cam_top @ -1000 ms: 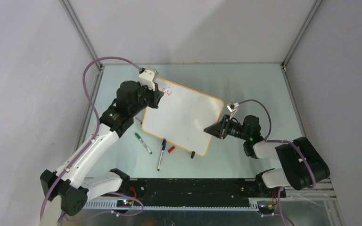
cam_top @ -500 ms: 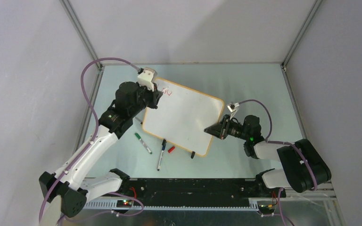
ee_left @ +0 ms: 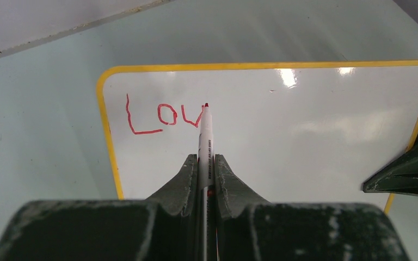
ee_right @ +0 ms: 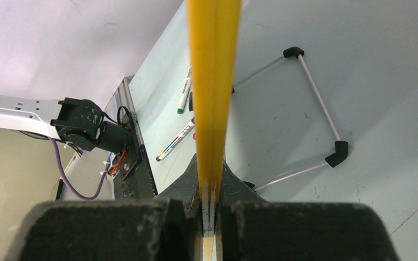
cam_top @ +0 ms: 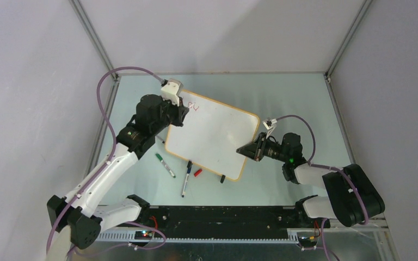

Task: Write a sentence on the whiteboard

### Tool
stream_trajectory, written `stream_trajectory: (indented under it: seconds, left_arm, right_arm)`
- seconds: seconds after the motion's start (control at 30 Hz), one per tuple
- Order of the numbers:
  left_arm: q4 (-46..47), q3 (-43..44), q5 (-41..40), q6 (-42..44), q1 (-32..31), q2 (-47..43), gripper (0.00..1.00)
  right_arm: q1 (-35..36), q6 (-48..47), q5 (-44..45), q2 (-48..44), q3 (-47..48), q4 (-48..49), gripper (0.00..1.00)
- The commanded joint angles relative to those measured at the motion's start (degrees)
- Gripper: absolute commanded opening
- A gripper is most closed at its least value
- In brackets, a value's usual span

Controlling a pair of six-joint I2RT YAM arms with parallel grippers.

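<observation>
Pale grey walls (cam_top: 223, 32) and slim metal corner posts (cam_top: 91, 33) enclose a light blue-green table (cam_top: 283, 92), seen from above. Two arms reach in from the near edge.

A white board (cam_top: 212, 138) with a yellow-orange frame sits mid-table, turned at an angle between the two grippers.

The left gripper (cam_top: 180, 113) is at the board's far left corner. In its wrist view, the left gripper (ee_left: 202, 163) is clenched on a thin white marker (ee_left: 204, 136) that points straight ahead from between the fingers. The marker's red tip is at the board (ee_left: 305, 125), just past the last stroke of the red letters (ee_left: 163, 115), which read "Lov". The letters lie ahead and slightly left of this gripper, close to the board's corner. Ceiling light glints on the white surface further right.

The right gripper (cam_top: 245, 150) is at the board's right edge. Its wrist view shows the right gripper (ee_right: 209, 168) pinched tight on the frame edge (ee_right: 213, 81), which runs straight up from the fingers. Thin metal stand legs (ee_right: 318, 95) with black end caps rest on the table to the right of it.

On the table near the board's near edge, below the left gripper in the overhead view, lie a green marker (cam_top: 165, 165), a blue marker (cam_top: 186, 178) and a small red cap (cam_top: 197, 173). A black clip foot (cam_top: 223, 178) sits on that edge.
</observation>
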Motion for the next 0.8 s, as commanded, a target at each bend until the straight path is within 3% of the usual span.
stream_trajectory:
  seconds: [0.0,0.17,0.47,0.77]
  left_arm:
    - [1.2,0.5,0.7,0.1,-0.4,-0.5,0.00]
    - [-4.4,4.2,0.3,0.1,-0.6,2.5,0.00]
    - [-1.1,2.9,4.0,-1.0,-1.4,5.1,0.00]
    - [-1.3,3.1,2.7,-0.4,-3.0,5.7,0.00]
  right_arm:
    - [-0.3,-4.5,0.8,0.9,1.0,0.1,0.00]
    - [-0.6,-4.4,0.6,0.9,1.1,0.2,0.00]
    - [-0.4,-4.6,0.8,1.3,1.3,0.2,0.00]
    - [-0.4,-4.5,0.6,2.0,1.7,0.3,0.00]
